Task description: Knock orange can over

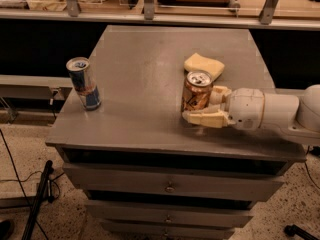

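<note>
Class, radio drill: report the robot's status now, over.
Claw low at orange can, by its base. Can upright, not yet tipped. Yellow sponge just behind; blue can well left.

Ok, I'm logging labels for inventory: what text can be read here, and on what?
On the orange can: pale script lettering, not legible.
On the blue-and-silver can: markings, not legible.
On the gripper, beside the orange can: none.

The arm (265, 109) reaches in from the right edge, its pale rounded forearm lying nearly level — just above the bench (140, 84). At its end the cream gripper (206, 106) points left, low over the bench's front right part.
</note>
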`<state>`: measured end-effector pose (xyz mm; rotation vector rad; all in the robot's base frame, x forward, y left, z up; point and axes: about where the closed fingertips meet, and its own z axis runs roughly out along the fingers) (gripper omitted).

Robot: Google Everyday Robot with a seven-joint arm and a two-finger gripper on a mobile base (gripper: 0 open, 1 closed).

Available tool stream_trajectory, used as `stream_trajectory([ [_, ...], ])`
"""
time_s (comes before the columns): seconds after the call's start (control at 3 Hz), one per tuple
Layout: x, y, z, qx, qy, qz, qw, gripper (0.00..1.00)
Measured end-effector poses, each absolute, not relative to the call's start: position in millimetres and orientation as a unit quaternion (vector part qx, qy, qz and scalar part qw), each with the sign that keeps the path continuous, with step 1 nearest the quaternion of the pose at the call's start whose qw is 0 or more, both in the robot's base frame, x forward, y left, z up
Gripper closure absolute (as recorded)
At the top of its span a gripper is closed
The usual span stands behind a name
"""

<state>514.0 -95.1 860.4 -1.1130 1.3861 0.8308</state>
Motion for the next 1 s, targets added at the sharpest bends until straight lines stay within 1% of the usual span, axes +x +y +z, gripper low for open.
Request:
stream_trajectory([
  [0.33,526.6,-103.7,878.9,-0.469,0.595,0.340,0.557,0.77],
  [0.67,541.1,-114.6,899.1,-0.486,0.608,0.313,0.543,0.77],
  [1.0,556.6,-125.0,913.2,-0.522,0.628,0.279,0.505,0.76],
])
